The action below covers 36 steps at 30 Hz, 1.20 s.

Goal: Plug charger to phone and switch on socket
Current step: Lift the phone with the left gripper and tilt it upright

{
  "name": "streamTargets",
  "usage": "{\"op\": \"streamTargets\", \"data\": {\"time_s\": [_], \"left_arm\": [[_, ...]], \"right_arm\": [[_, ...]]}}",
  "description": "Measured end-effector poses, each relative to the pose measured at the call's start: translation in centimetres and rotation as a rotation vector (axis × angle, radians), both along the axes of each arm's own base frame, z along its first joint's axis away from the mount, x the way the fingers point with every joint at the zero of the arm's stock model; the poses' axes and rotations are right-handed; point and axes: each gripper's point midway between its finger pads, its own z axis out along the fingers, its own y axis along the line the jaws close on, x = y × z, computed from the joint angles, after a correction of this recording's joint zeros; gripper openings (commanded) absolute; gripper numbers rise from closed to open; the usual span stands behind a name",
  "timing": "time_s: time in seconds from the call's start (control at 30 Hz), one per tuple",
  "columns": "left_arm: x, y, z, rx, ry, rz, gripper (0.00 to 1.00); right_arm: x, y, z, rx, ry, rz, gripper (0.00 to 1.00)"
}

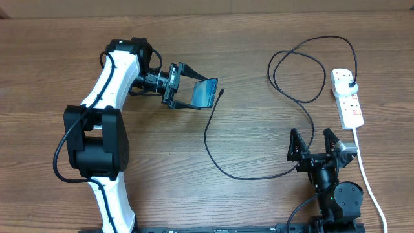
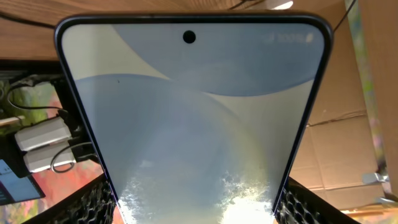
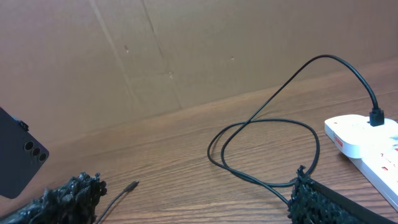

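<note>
left gripper [image 1: 194, 95] clamped on the phone [image 1: 208, 92] held aloft, right gripper [image 1: 317, 144] spread wide and empty, charger [image 1: 206, 133] tip loose near phone, plug in the socket [image 1: 349, 103]

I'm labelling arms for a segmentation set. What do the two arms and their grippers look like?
The left arm has white shell links, black joint housings and a black cable looping beside it. The right arm shows only black parts, plus a small green light. The left gripper and right gripper are black, each with two fingers of rough, lattice-like texture.
</note>
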Motion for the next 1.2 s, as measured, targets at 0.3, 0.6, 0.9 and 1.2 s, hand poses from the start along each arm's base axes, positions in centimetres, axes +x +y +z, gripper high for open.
{"op": "streamTargets", "data": {"time_s": [0.3,0.6,0.9,1.2], "left_arm": [[0.09,-0.15,0.48,-0.026,0.021,0.012,0.59],[0.10,-0.17,0.53,-0.029,0.021,0.012,0.59],[0.10,-0.17,0.53,-0.029,0.021,0.012,0.59],[0.10,-0.17,0.53,-0.029,0.021,0.012,0.59]], "right_arm": [[0.00,0.01,0.00,0.000,0.000,0.000,1.00],[0.00,0.00,-0.01,0.000,0.000,0.000,1.00],[0.00,0.00,0.00,0.000,0.000,0.000,1.00],[0.00,0.00,-0.01,0.000,0.000,0.000,1.00]]}}
